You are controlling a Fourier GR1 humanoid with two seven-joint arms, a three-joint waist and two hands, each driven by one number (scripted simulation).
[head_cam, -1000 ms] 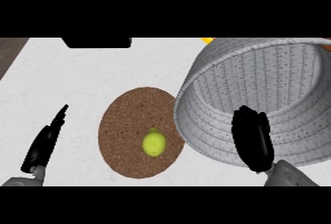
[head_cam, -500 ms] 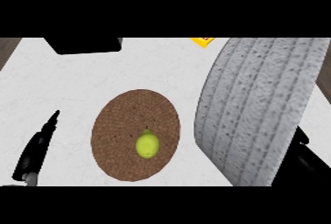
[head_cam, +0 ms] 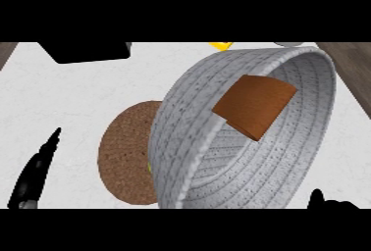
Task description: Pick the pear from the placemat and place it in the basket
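— Fingers [head_cam: 48,147] on the left hand [head_cam: 33,179]?
— Straight and pressed together, pointing up the frame at the lower left. They are seen edge-on, hold nothing and are apart from the placemat.
— And the right hand [head_cam: 322,198]?
— Only a black tip shows at the lower right edge, just below the basket [head_cam: 181,127]. I cannot tell whether that hand is open or closed, or whether it touches the basket.
— How does the basket sit?
— It is grey and woven, tipped steeply onto its side with its inside open to view, and it fills the centre and right of the frame. A brown-orange patch [head_cam: 253,105] is folded over its rim.
— The pear [head_cam: 148,166]?
— On the round brown placemat [head_cam: 127,152], left of centre. The basket's outer wall hides nearly all of it, leaving a thin yellow-green sliver beside that wall. The basket also covers the placemat's right part.
— Anything else on the white tabletop [head_cam: 65,108]?
— A black block [head_cam: 87,51] at the upper left and a yellow scrap [head_cam: 221,45] at the top edge.
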